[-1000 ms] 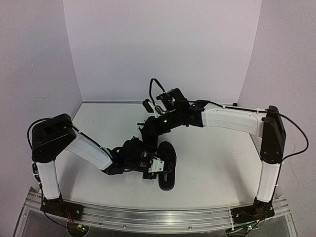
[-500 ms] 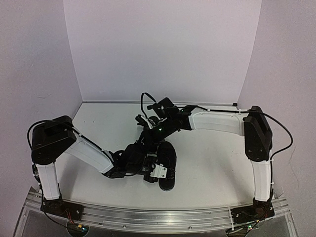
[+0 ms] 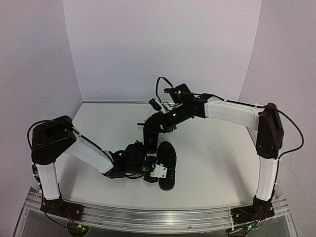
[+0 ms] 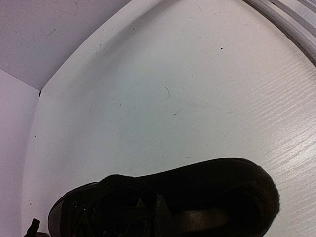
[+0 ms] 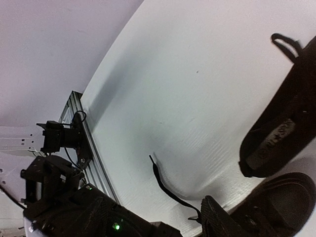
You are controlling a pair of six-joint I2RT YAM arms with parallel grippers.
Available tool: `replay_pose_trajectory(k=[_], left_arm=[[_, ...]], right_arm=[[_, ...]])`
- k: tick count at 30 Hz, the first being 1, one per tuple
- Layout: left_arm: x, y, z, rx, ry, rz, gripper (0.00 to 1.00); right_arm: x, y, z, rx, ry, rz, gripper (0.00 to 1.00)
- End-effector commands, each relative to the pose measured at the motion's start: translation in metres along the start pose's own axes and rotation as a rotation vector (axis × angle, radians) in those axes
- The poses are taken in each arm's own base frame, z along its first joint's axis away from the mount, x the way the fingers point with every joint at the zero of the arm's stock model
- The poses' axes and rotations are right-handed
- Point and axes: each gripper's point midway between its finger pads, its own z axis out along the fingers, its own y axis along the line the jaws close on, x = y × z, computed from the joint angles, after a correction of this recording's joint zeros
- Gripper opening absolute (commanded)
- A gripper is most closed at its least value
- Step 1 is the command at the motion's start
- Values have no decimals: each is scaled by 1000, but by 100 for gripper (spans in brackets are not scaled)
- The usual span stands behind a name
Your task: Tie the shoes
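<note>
One black shoe (image 3: 168,159) lies mid-table, lengthwise toward the near edge; the arms hide the other shoe in the top view. My left gripper (image 3: 153,170) is at this shoe's left side. Its fingertips (image 4: 159,207) are shut together over the laced tongue of the shoe (image 4: 212,187); whether a lace is pinched does not show. My right gripper (image 3: 148,140) hovers just behind, open. In the right wrist view both shoes show, one (image 5: 279,133) at the right edge, one (image 5: 281,202) at the bottom. A thin black lace (image 5: 165,185) trails slack on the table toward my right gripper (image 5: 190,222).
The white tabletop (image 3: 217,158) is walled in white at the back and sides. An aluminium rail (image 3: 163,217) runs along the near edge with both arm bases on it. The left arm's dark body (image 5: 74,212) fills the lower left of the right wrist view.
My right gripper has opened and swung back to the right, and the lace now lies loose. The left arm and the shoe have barely moved.
</note>
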Motion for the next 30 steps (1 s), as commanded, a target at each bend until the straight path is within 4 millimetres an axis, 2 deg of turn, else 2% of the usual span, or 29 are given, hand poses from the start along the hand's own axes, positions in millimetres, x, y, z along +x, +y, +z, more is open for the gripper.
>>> replay_pose_trajectory(k=[1,7,12,16,19,23,25,30], left_arm=[[-12,-1,-3,21,-24,-50,0],[-21,22,-12,38,-91,-216,0],[-16,46,-22,84,-142,-438,0],[-10,54,-24,136,-170,-562,0],[-4,57,-19,184,-170,-637,0],[2,62,-15,234,-187,-735,0],[4,61,-14,252,-193,-754,0],[9,59,-10,308,-207,-811,0]], right_arm=[[-11,14,-56,5,-100,-67,60],[22,-12,-71,75,-146,-18,55],[36,-17,-96,143,-261,-40,50],[35,4,-136,173,-441,-195,45],[43,22,-148,188,-503,-323,44],[61,46,-130,223,-468,-487,43],[66,52,-117,248,-439,-552,42],[78,65,-74,305,-334,-741,34]])
